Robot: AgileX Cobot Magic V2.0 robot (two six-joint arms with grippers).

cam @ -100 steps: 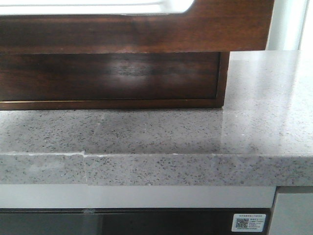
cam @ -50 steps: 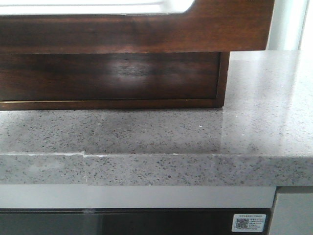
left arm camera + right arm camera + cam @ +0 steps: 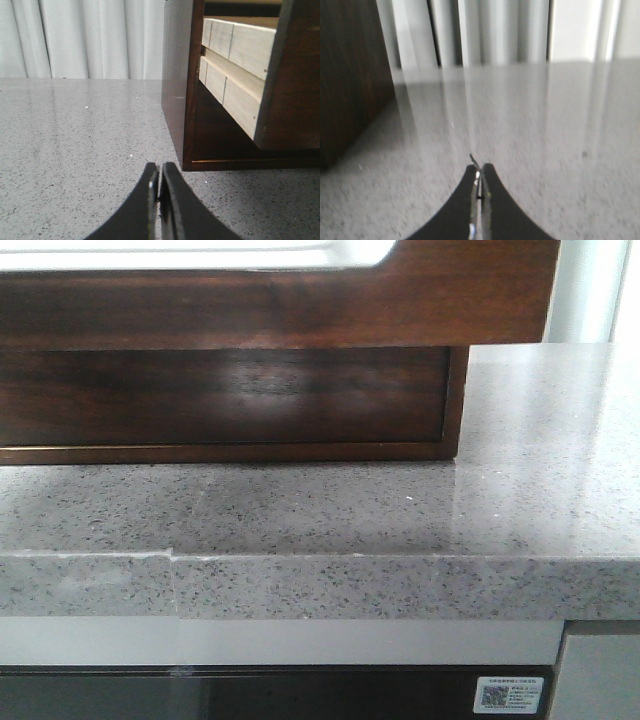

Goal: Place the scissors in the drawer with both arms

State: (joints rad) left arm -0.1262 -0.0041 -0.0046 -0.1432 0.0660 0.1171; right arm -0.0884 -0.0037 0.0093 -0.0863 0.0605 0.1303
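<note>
My left pincer [image 3: 159, 181] was pressed together with nothing between its tips, low over the speckled grey surface [image 3: 75, 140] just beside the corner of the dark wood cabinet [image 3: 177, 75]. The drawer [image 3: 300, 305] stood pulled out above the surface. My right pincer [image 3: 480, 175] was likewise pressed together, empty. I saw no scissors.

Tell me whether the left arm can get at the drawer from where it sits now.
Probably yes. The left gripper, jaws shut, hovers over bare countertop just short of the cabinet, and the drawer already sticks out with nothing between them.
</note>
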